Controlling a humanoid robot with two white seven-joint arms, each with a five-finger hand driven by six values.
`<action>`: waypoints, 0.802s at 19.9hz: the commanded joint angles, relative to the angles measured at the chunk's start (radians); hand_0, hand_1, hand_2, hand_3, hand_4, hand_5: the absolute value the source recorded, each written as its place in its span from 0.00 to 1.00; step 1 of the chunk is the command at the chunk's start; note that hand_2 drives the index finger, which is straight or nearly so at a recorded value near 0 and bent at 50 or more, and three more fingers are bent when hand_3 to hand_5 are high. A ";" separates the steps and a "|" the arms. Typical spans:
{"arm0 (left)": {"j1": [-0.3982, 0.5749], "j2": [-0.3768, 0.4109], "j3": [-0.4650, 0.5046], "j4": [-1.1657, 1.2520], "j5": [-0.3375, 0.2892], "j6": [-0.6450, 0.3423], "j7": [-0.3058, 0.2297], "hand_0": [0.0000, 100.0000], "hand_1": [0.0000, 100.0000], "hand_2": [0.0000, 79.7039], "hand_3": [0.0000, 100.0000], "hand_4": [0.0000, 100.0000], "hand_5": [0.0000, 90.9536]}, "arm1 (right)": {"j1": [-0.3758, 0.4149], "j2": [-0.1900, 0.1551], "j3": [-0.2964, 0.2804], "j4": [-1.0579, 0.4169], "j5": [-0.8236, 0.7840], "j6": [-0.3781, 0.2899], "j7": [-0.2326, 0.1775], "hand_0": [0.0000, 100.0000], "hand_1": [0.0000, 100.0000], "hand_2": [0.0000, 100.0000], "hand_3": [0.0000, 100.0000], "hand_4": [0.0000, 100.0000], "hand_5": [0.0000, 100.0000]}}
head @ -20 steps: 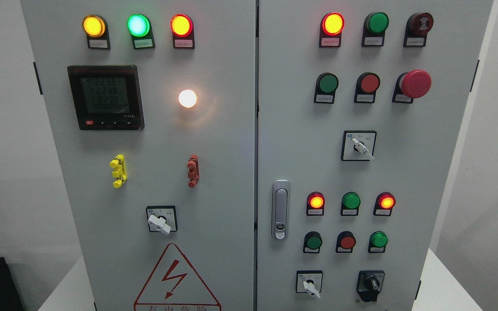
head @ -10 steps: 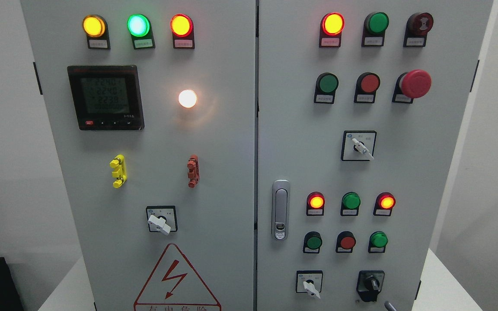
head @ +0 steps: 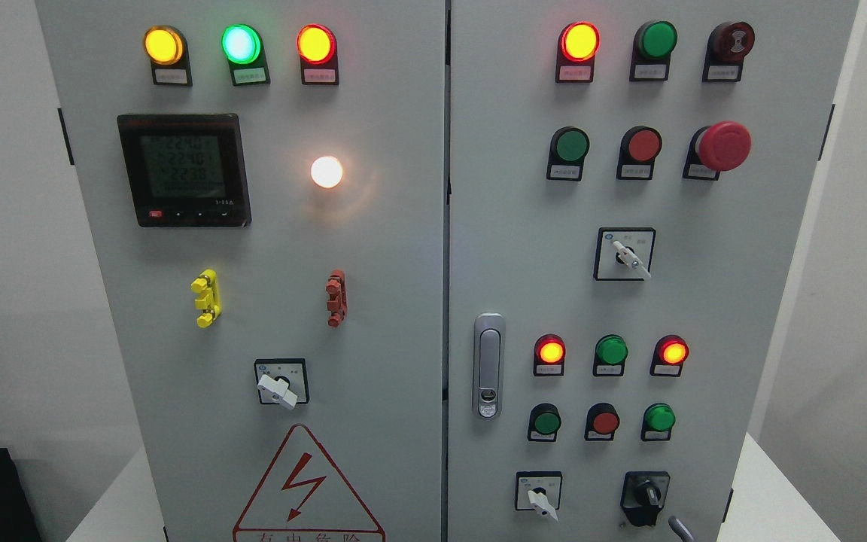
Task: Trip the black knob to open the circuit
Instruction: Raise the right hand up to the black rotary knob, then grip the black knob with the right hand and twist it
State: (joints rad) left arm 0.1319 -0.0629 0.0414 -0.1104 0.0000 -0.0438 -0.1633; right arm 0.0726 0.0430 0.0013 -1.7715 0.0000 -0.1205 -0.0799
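Observation:
The black knob (head: 646,495) sits at the lower right of the right cabinet door (head: 742,316). Its handle points roughly downward. A thin grey part of my right hand (head: 679,528) pokes in at the bottom edge, just below and to the right of the knob, without touching it. The rest of the hand is out of view. My left hand is not in view.
A white selector switch (head: 540,500) sits left of the knob. Red and green buttons (head: 603,421) and lit lamps (head: 550,351) are above it. A door latch (head: 488,365) is near the seam. A red emergency button (head: 723,145) protrudes at the upper right.
A grey part of my right hand has risen into view at the bottom edge near the black knob. The meter digits have changed. The knob has not moved.

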 commanded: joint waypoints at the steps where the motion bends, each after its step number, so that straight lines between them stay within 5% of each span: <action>1: 0.000 0.000 0.000 0.000 -0.023 0.005 -0.001 0.12 0.39 0.00 0.00 0.00 0.00 | -0.004 0.000 0.032 0.001 -0.012 0.001 0.000 0.00 0.00 0.00 1.00 1.00 1.00; 16: 0.000 0.000 0.000 0.000 -0.023 0.004 -0.001 0.12 0.39 0.00 0.00 0.00 0.00 | -0.004 0.002 0.045 0.007 -0.008 -0.001 0.000 0.00 0.00 0.00 1.00 1.00 1.00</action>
State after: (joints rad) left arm 0.1319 -0.0629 0.0414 -0.1104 0.0000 -0.0394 -0.1633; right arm 0.0679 0.0434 0.0302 -1.7648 0.0000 -0.1202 -0.0801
